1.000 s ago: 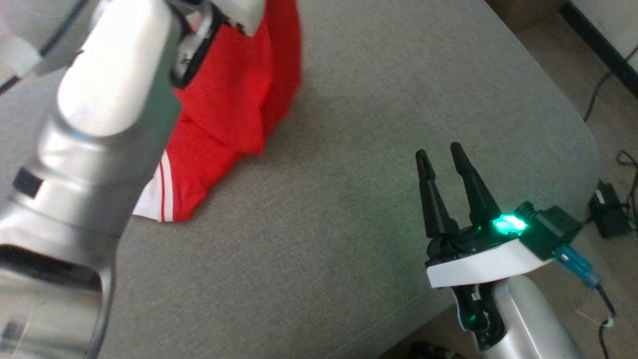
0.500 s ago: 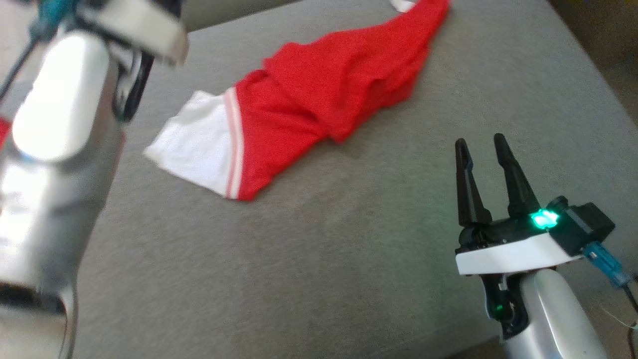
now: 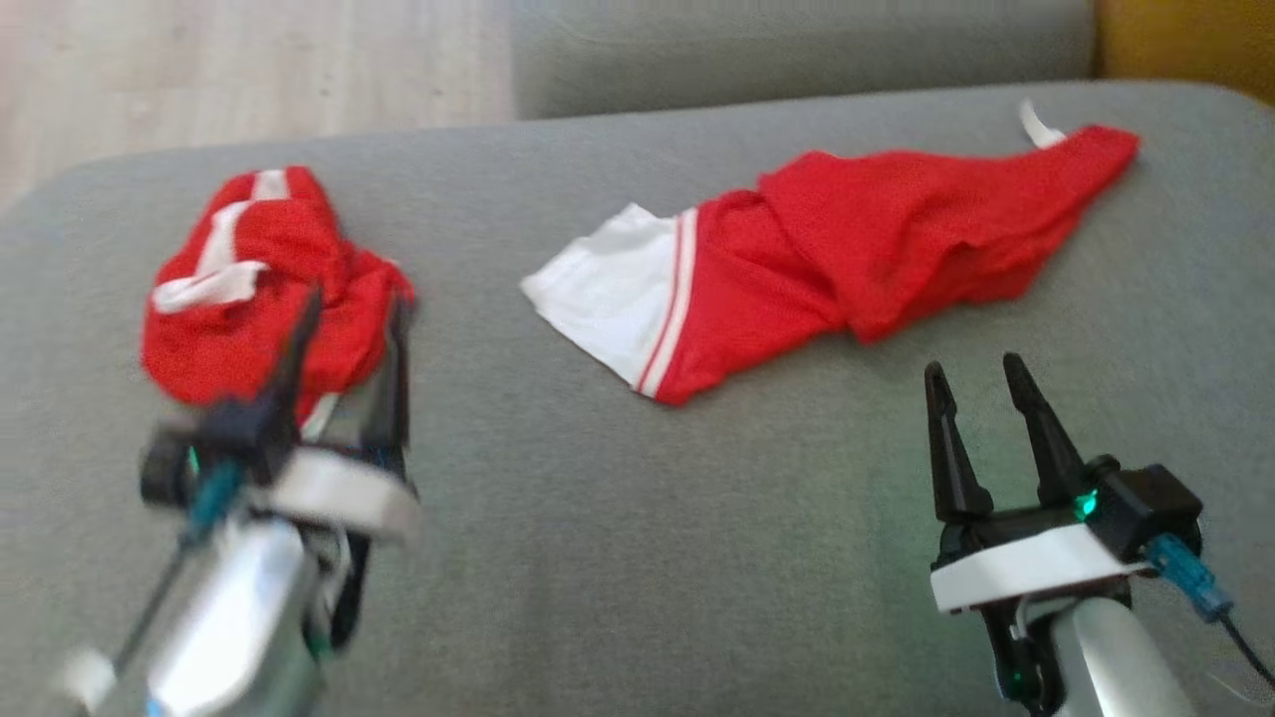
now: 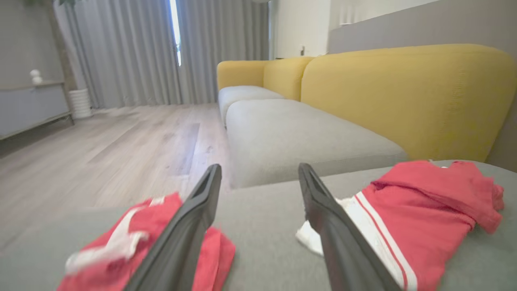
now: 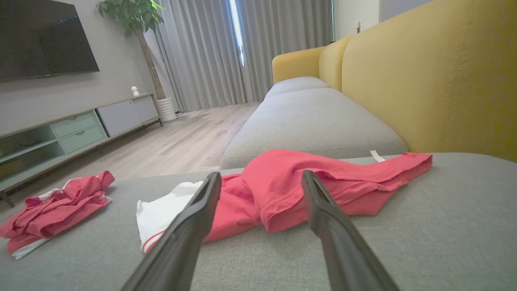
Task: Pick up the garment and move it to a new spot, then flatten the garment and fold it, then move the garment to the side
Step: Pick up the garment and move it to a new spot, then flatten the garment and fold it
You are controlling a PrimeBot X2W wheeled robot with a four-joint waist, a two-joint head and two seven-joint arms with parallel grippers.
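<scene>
L gripper (image 3: 356, 299) & R gripper (image 3: 973, 364): both wide open, empty. Rumpled garment (image 3: 847, 249) lies on cushion (image 3: 598, 518) ahead of R; heap (image 3: 249, 289) by L.

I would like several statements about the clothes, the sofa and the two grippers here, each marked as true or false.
1. The left gripper and the right gripper are both open and hold nothing. True.
2. The long garment is neatly folded. False: it lies stretched out and wrinkled, not folded.
3. A crumpled garment, also red, lies toward the left of the grey cushion. True.
4. The backrest of the sofa is blue. False: it is yellow.
5. The white end of the long garment points toward the robot's right. False: it is at the garment's left end, nearer the crumpled garment.
</scene>
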